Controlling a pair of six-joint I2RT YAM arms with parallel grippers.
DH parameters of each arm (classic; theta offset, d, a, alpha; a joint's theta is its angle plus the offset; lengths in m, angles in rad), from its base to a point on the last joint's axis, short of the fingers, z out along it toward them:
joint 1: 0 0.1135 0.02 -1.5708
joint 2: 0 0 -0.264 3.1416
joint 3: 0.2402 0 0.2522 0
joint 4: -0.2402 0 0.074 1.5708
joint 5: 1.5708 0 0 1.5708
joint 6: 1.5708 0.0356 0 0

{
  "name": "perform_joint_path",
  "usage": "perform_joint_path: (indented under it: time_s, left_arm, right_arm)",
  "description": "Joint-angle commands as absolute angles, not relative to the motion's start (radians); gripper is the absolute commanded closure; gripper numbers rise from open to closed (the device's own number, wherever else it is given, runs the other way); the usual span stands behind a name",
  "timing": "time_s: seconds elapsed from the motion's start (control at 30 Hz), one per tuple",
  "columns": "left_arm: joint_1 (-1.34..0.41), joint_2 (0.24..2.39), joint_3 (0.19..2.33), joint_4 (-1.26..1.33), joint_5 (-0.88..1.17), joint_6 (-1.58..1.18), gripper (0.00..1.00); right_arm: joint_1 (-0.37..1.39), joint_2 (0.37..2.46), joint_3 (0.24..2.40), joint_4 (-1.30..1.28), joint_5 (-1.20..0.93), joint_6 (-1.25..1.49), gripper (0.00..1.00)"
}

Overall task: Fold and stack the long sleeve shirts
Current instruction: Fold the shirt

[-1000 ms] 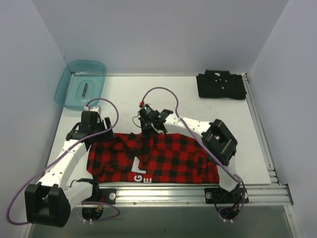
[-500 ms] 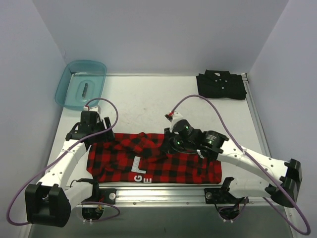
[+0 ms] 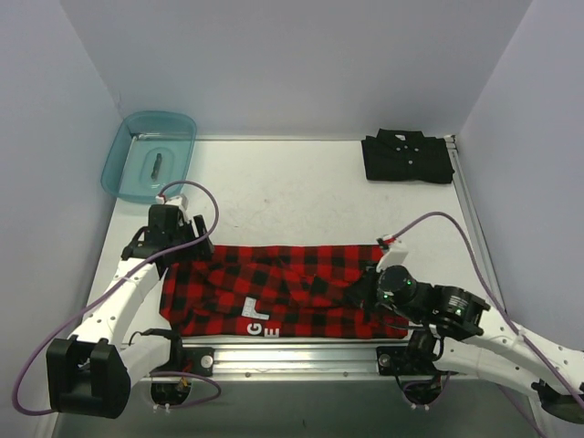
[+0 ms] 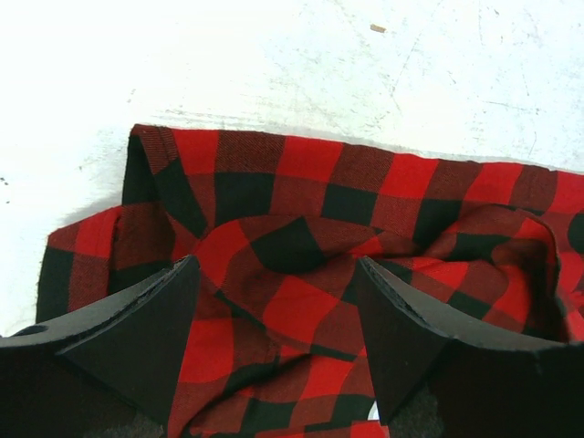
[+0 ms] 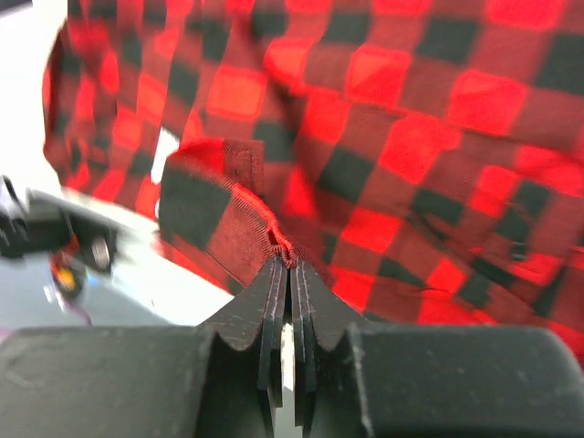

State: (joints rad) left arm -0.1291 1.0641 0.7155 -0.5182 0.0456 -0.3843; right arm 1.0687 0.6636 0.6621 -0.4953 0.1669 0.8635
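The right gripper (image 5: 285, 260) is clamped tight, its jaws pressed together on a small pinch of stitched edge of the red-and-black plaid flannel shirt (image 3: 283, 287), at the right-hand part of the garment near the table's front rail. The left gripper (image 4: 278, 274) is spread wide. Its two fingers stand apart over the shirt's far left corner with bunched plaid cloth between them, and nothing is clamped. The shirt lies as a long, creased band across the near side of the table (image 3: 292, 192), with white block letters (image 3: 255, 315) showing near its front hem. Judged from its wrinkles and drape, the flannel is light, limp and not slippery. It is expected to sag and trail rather than hold shape, so take hold at seams, hems or corners where the cloth is doubled. The plain black shirt (image 3: 407, 157) lies folded at the far right corner, well apart. A translucent teal bin (image 3: 128, 160) sits at the far left.
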Motion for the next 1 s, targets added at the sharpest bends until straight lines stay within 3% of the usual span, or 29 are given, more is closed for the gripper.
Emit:
perform_joint_path:
  time_s: [0.0,0.17,0.5,0.8,0.87,0.9,0.97]
  left_arm:
    - [-0.124,1.058,0.713,-0.463,0.09,-0.377,0.22]
    - [-0.126,1.077,0.71,-0.456,0.133,-0.376,0.22]
    - [-0.124,1.103,0.71,-0.466,0.112,-0.383,0.22]
    - [-0.126,1.144,0.719,-0.446,0.158,-0.469,0.22]
    - [-0.132,1.153,0.729,-0.439,0.169,-0.486,0.22]
    - [-0.136,1.152,0.735,-0.436,0.167,-0.492,0.22]
    - [-0.144,1.154,0.75,-0.428,0.163,-0.502,0.22]
  right_arm:
    - [1.068,0.577,0.652,-0.61,0.409,0.995,0.96]
    - [1.06,0.584,0.663,-0.67,0.502,1.052,0.94]
    - [1.08,0.686,0.591,-0.702,0.316,1.256,1.0]
    - [1.095,0.725,0.669,-0.928,0.226,1.246,0.98]
    - [1.095,0.749,0.676,-0.979,0.219,1.23,0.88]
    - [1.095,0.755,0.686,-0.994,0.224,1.221,0.7]
    - [1.095,0.768,0.699,-1.012,0.245,1.204,0.49]
